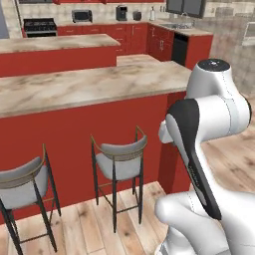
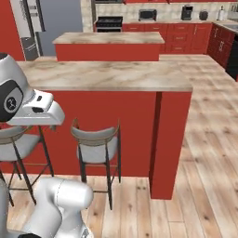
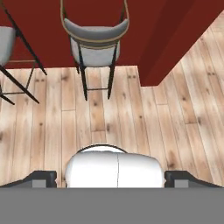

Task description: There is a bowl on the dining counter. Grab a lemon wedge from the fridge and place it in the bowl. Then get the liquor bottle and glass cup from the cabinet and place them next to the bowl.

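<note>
Nothing of the task appeared done. The long table (image 2: 107, 74), beige marbled stone over a plain glossy red front, stood ahead of the fingers (image 3: 112, 178), bare where visible; no bowl was seen. Fingers spread wide, holding nothing, aimed at pale plank floor (image 3: 144, 127). A grey-cushioned, thin-legged metal stool (image 3: 95, 41) stood beyond them.

The white arm (image 1: 209, 149) is seen folded close over its base, the upper link rising and bending back down at a dark-banded elbow. From the right base view, the wrist section (image 2: 35, 109) is held roughly level, jutting rightward from the rounded joint. The end effector (image 3: 112, 179) is pointed down toward the floor, its two dark fingertips (image 3: 41, 178) spread wide at either side, and nothing is gripped between them.
</note>
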Controlling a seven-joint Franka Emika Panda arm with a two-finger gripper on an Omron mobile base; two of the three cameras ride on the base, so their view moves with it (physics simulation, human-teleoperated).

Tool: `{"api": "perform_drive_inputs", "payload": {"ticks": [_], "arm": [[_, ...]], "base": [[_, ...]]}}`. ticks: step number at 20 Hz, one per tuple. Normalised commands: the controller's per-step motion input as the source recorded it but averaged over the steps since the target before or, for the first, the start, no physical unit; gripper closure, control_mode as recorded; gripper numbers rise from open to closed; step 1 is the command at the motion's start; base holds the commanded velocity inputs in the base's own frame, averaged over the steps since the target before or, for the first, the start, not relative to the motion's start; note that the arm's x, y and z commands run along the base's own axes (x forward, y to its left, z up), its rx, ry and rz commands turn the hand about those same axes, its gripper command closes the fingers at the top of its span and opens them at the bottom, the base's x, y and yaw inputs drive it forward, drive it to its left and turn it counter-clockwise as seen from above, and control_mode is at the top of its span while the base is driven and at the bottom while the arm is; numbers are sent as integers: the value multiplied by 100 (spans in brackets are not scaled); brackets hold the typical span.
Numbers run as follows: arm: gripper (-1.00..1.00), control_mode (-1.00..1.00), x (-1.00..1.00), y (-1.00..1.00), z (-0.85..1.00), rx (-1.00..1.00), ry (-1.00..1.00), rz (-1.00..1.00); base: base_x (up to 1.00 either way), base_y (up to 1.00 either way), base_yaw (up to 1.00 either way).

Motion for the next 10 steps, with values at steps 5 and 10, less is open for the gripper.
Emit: {"api": "perform_drive_inputs", "payload": {"ticks": [5,10], "arm": [[-100,100,0,0,0,0,0,0],[-100,100,0,0,0,0,0,0]], "base": [[18,-100,0],[26,-100,0]]}}
